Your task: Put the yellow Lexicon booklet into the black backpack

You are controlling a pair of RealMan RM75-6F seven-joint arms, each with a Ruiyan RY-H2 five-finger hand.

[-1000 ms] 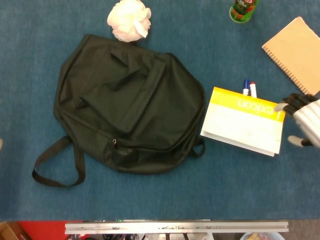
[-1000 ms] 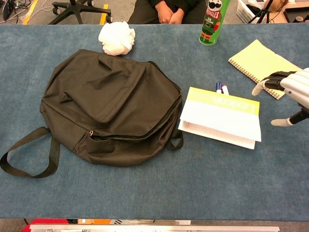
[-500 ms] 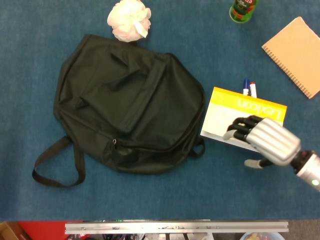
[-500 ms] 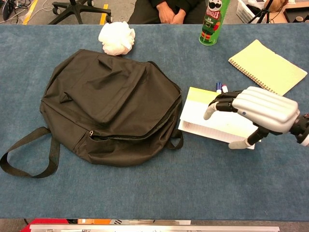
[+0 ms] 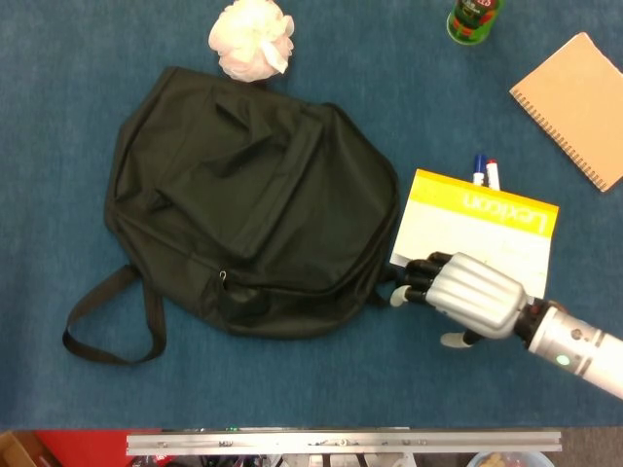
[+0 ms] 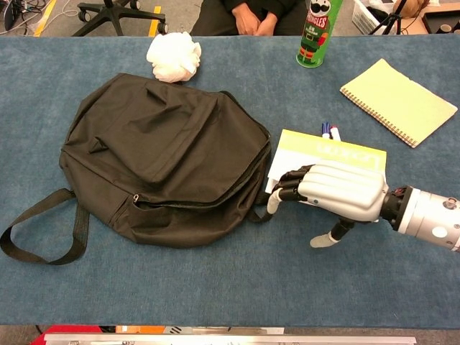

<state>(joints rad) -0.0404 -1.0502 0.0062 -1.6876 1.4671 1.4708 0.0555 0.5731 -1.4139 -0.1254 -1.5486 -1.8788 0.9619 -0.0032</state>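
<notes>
The right hand lay palm-down over the booklet's lower left corner at centre right, fingers spread, gripping nothing; the backpack sat just left on the surface

Bright, even, sharp, faint shadows

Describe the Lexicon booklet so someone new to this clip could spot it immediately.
Start from the big black backpack on the blue table; the booklet lies flat just right of it, partly under the right hand. Unlike the spiral notebook farther right, it has a yellow band printed "Lexicon".
</notes>
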